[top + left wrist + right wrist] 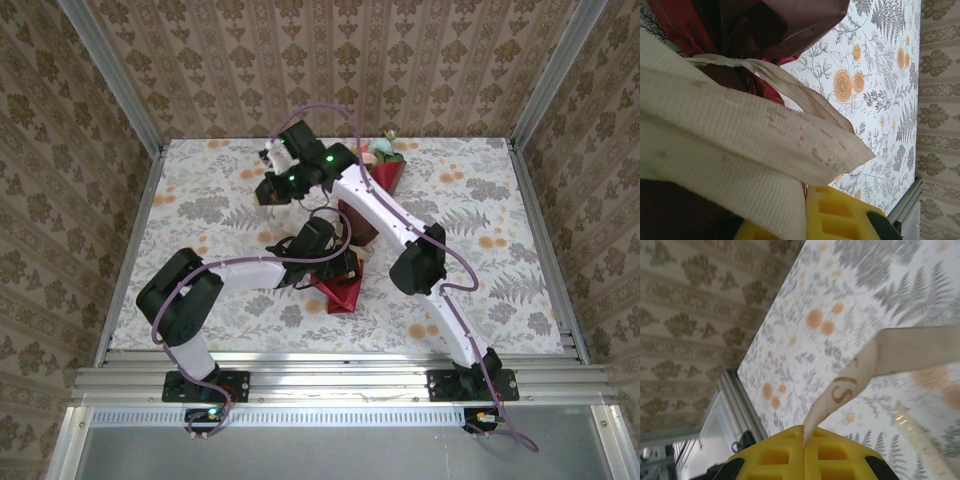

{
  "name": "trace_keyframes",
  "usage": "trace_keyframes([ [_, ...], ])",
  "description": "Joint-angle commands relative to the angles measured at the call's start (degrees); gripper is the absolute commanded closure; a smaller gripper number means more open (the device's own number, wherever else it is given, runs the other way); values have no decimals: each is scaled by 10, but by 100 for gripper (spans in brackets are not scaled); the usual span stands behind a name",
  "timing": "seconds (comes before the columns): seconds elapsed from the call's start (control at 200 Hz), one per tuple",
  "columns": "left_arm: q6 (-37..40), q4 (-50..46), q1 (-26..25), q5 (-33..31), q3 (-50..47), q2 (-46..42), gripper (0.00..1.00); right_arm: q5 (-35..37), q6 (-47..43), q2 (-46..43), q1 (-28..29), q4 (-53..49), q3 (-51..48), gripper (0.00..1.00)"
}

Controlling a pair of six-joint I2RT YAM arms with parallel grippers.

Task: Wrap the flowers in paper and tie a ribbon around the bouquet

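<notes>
Nearest the bases, the left gripper (pixel 805 212) is found clamped on the ribbon (pixel 765 140), the cream strip being pinched between its yellow fingers (pixel 840 220). From there the ribbon is led to a band drawn around the dark maroon face of the paper (pixel 790 25). The bouquet (pixel 345 290) is laid near the middle of the printed cloth (pixel 200 220), narrow end toward the bases, with the flowers (pixel 385 150) at the far edge. Further back and to the left, the right gripper (pixel 804 437) is closed on another stretch of ribbon, which is held off the cloth.
</notes>
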Motion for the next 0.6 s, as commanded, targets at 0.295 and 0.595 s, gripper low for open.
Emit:
trace_keyframes([
  [0.295,23,-21,-4,-6,16,13,100,-3,-74,-43,56,-64,-69,57],
  [0.595,-6,-14,14,16,26,12,100,131,13,-108,-17,-89,-33,48],
])
